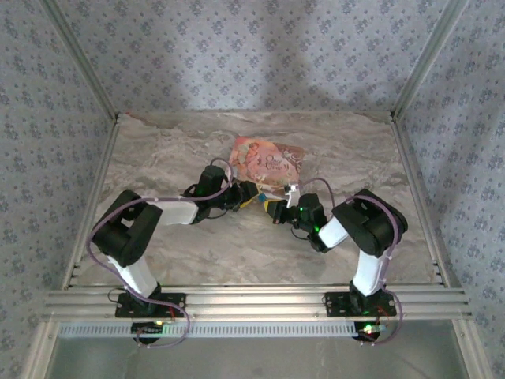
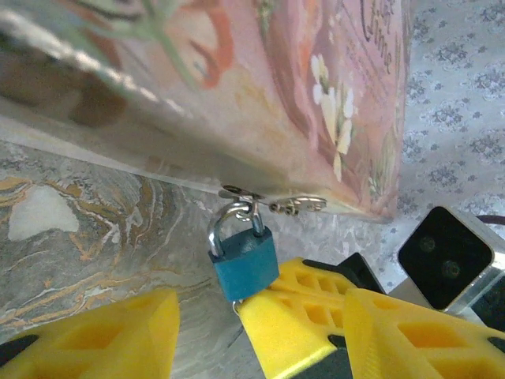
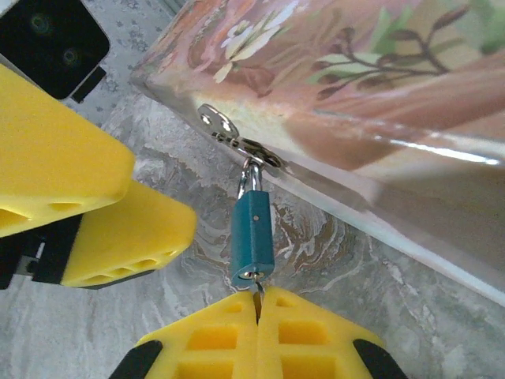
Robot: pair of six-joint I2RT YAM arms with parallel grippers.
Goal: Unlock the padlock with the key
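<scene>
Fingers (image 3: 205,339) of the right gripper (image 3: 259,304) were pinched together on the key (image 3: 257,287). The left gripper (image 1: 252,197) stood open just beside them, gripping nothing. On the marbled table (image 1: 158,158) lay a shut pink flowered case (image 2: 260,87), with cursive writing on its cover. The blue padlock (image 3: 253,237) hung from its clasp (image 3: 237,142), the key at its underside.

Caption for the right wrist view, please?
Right tool pinches the small metal key in the base of the teal padlock hanging from the clasp of the pink floral box.
</scene>
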